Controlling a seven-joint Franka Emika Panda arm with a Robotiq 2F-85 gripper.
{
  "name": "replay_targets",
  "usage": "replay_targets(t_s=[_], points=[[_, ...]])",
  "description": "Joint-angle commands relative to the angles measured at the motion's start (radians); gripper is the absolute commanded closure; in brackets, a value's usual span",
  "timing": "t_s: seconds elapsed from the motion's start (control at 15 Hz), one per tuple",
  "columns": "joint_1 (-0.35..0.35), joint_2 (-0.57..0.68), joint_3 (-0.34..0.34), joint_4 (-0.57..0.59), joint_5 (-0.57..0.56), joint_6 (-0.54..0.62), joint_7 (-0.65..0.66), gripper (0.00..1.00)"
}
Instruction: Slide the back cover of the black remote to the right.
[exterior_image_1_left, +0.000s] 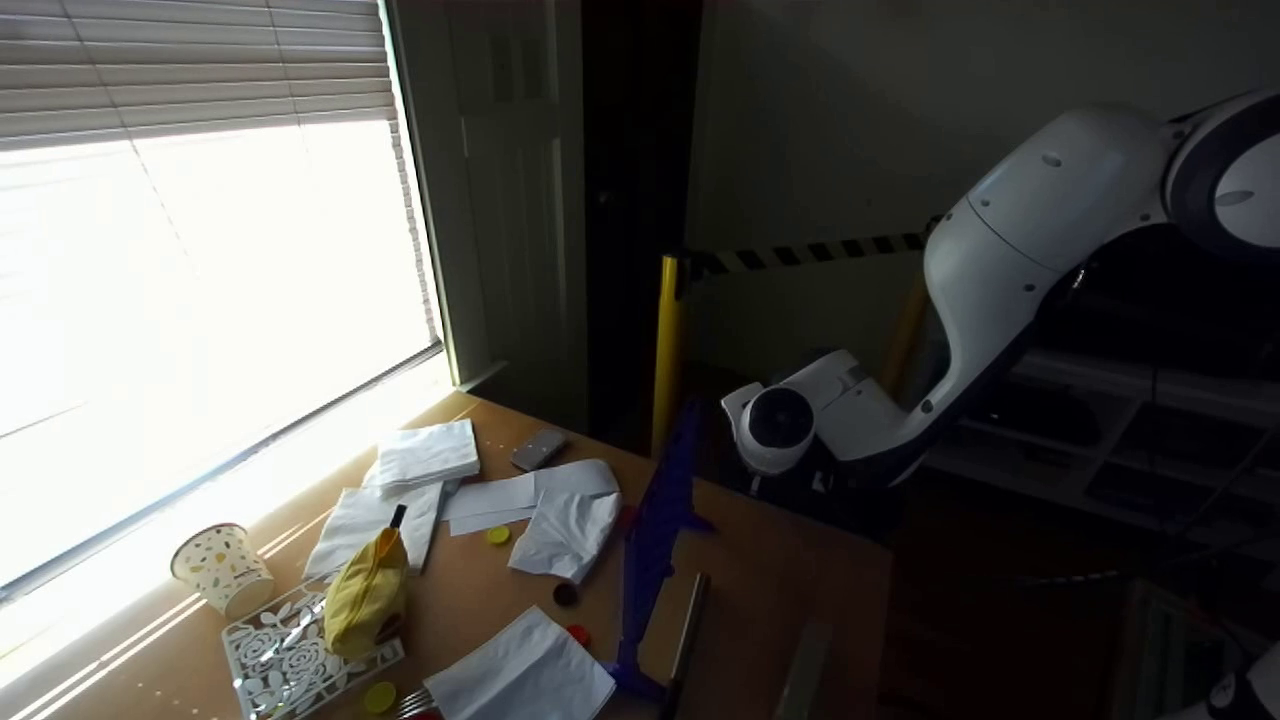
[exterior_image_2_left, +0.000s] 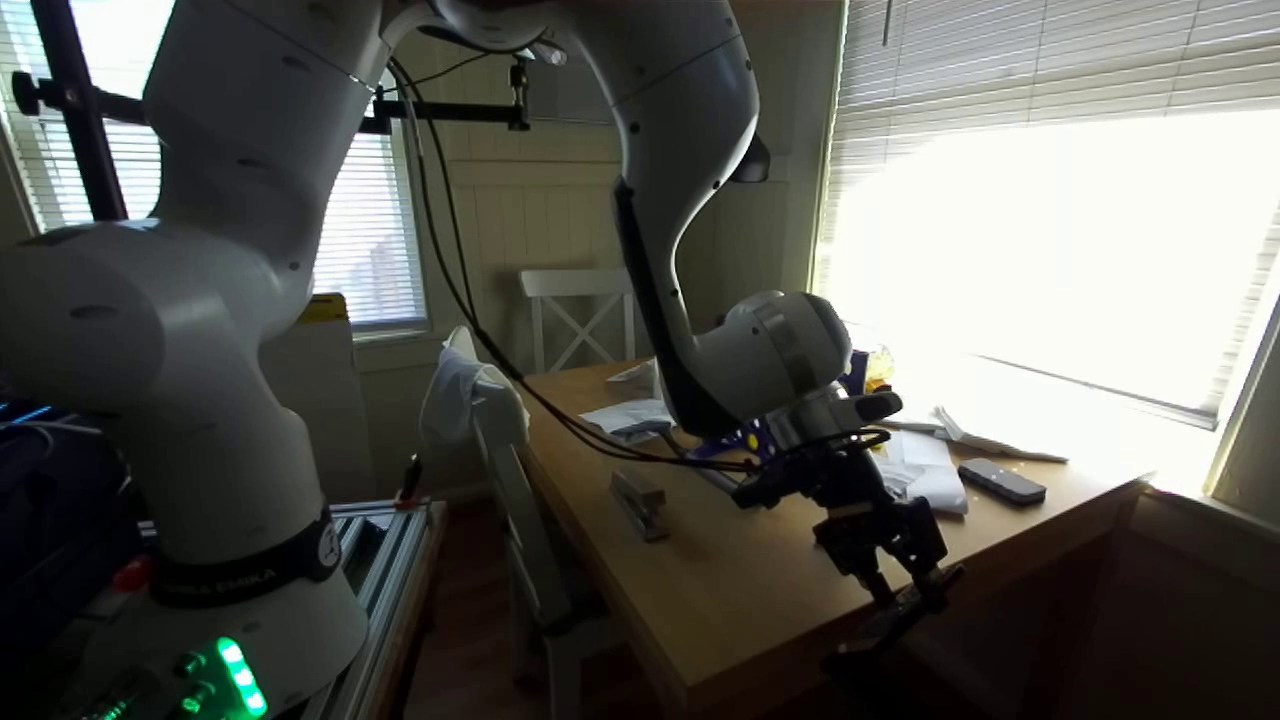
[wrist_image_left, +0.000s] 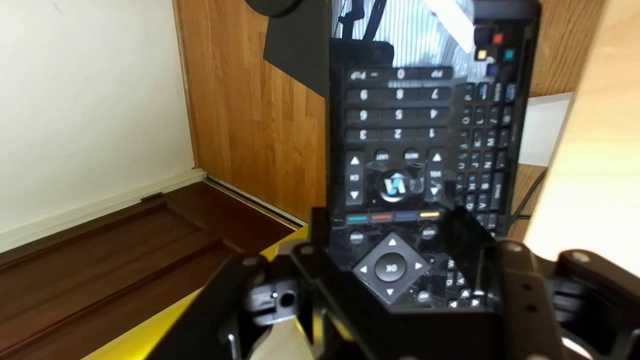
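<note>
The black remote (wrist_image_left: 395, 115) fills the middle of the wrist view, its button face toward the camera. Along its right side a strip of small letter keys (wrist_image_left: 487, 145) sticks out past the number panel. My gripper (wrist_image_left: 390, 220) is shut on the remote, one finger at the panel's left edge and the other at its right side, over the border with the letter keys. The back of the remote is hidden here. In an exterior view the gripper (exterior_image_2_left: 908, 595) points down beyond the table edge, with the remote (exterior_image_2_left: 890, 622) as a dark tilted bar at its fingertips.
The wooden table (exterior_image_2_left: 740, 570) lies close by; its pale edge (wrist_image_left: 570, 185) runs right of the remote. On it are a stapler (exterior_image_2_left: 640, 502), a grey device (exterior_image_1_left: 540, 449), white papers (exterior_image_1_left: 522, 668), a blue upright strip (exterior_image_1_left: 655, 540) and a cup (exterior_image_1_left: 222, 570). A yellow post (exterior_image_1_left: 667, 350) stands behind.
</note>
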Motion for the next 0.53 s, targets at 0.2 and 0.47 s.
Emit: replay_targets(t_s=[0.2,0.47], points=[[-0.034,-0.066,-0.002,-0.025,0.054,0.096,-0.03,0.64],[-0.066,-0.058,0.006,-0.023,0.225,0.089,-0.159,0.64]])
